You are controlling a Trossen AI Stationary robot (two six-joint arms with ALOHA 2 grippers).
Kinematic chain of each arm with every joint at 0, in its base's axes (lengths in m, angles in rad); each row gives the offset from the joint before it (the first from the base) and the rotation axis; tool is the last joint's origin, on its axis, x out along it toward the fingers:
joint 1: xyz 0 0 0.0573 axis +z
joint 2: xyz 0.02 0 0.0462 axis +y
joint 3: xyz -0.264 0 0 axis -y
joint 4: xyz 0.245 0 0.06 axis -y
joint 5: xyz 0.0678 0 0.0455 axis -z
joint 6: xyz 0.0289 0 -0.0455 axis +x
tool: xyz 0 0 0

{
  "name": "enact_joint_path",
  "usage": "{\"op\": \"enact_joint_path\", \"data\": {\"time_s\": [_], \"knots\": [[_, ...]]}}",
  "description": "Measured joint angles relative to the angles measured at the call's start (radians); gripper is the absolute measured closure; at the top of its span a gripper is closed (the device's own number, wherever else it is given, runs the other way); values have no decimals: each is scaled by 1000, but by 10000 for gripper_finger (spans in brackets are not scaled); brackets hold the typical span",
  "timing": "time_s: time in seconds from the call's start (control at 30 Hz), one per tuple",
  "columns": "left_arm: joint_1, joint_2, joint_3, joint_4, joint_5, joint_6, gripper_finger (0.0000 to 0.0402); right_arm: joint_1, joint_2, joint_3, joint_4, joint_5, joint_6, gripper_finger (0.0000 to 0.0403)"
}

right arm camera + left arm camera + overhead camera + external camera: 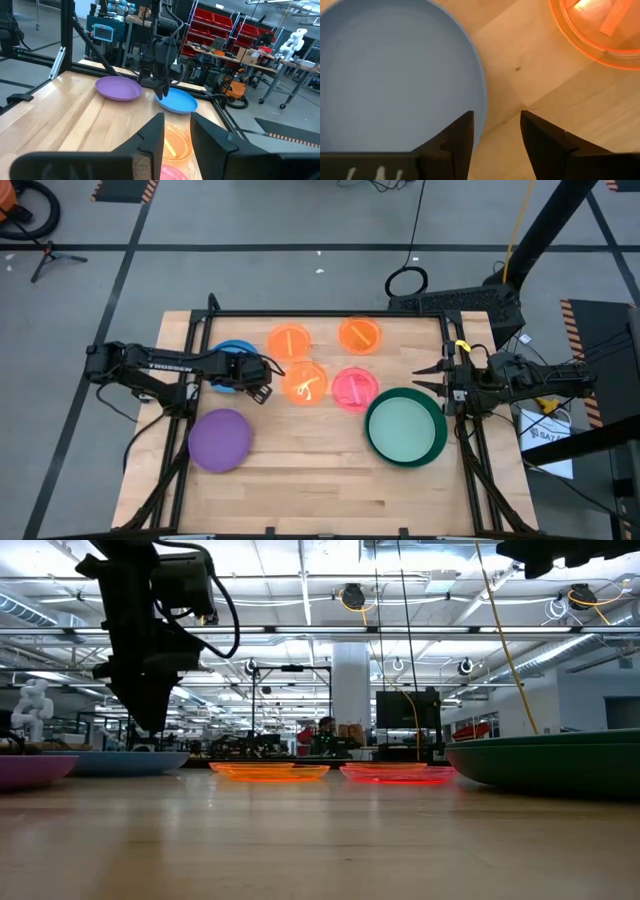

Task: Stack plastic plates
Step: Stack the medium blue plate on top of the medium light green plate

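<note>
Three glossy translucent orange discs (290, 340), smooth wood table (300, 480)

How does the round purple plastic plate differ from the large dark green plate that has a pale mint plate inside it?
The round purple plastic plate is smaller than the large dark green plastic plate. The purple plate lies empty, while the green plate holds a pale mint plate. The purple plate sits on the left arm's side of the wooden table, and the green plate on the right arm's side. Both are round, lie flat, and are untouched by any gripper.
</note>
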Motion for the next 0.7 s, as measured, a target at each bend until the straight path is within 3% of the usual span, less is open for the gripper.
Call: {"op": "enact_joint_path", "data": {"time_s": [0.43, 0.7], "knots": [[0, 1, -1, 2, -27, 8, 234, 0, 0, 0, 0, 0, 4, 316], [0, 111, -3, 13, -45, 17, 234, 0, 0, 0, 0, 0, 4, 316]]}}
